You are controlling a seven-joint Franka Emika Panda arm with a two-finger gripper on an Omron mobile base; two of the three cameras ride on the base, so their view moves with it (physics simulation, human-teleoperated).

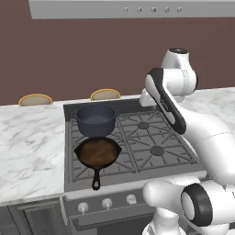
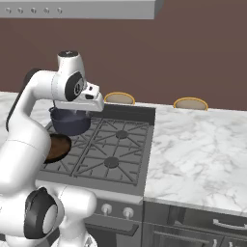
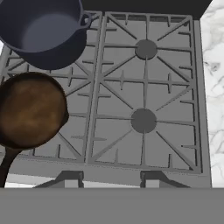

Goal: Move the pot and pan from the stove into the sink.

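End effector [image 3: 111, 180] poised above the stove [image 3: 144, 87], its two dark fingertips standing apart with nothing between them; it looks down on the bare right-hand burners, well to the right of both vessels. Pot [image 1: 95, 119] on the rear left burner of the stove; pan [image 1: 97, 153] on the front left burner, just in front of the pot, its long handle reaching toward the stove's front edge. Both appear to be stiff, heavy cast metal, unlikely to deform or break but liable to tip if gripped off-centre. Judged best holds: the pot by its rim or by one of its small side loops, the one visible in the hand view lying on its right side; the pan by its handle, close to the bowl so that the weight hangs less. Grey grates give a ridged, uneven footing, so a straight lift is advisable. Marble table [image 2: 193, 144] flanks the stove on either side; a brown wall and a grey hood [image 1: 137, 9] stand behind and above it.
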